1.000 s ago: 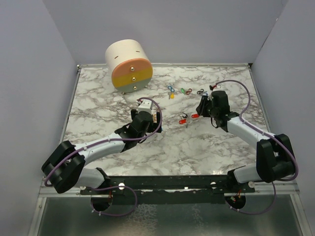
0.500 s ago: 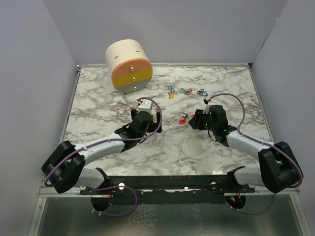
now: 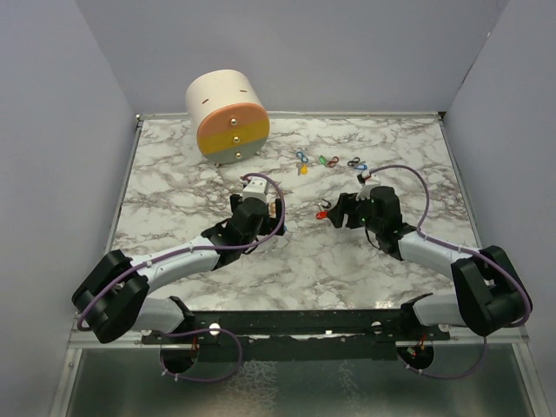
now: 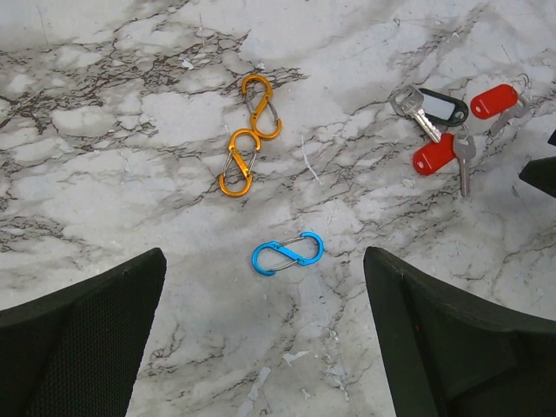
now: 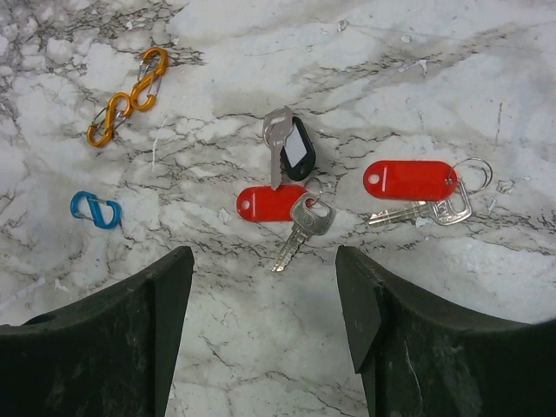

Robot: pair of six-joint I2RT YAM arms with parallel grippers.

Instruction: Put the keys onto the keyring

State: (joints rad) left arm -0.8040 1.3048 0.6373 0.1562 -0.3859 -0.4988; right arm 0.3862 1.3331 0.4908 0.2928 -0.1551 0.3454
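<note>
Keys (image 5: 300, 228): four, with two red tags (image 5: 408, 180), one black tag (image 5: 298, 149) and one yellow tag. Two orange clips (image 4: 261, 106), three blue clips, and green, red and black ones. Left gripper (image 4: 263, 274) is wide open and right gripper (image 5: 263, 261) part open, holding nothing.

Nothing to read here: the red tag (image 5: 408, 180), the second red tag (image 5: 271, 203) and the black tag (image 5: 300, 149) with its white insert carry no legible lettering.

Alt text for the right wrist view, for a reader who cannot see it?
Three keys, two on red tags and one on a black tag, lie on a marble table just ahead of the open right gripper. Two orange clips and a blue clip lie at the view's left.
</note>
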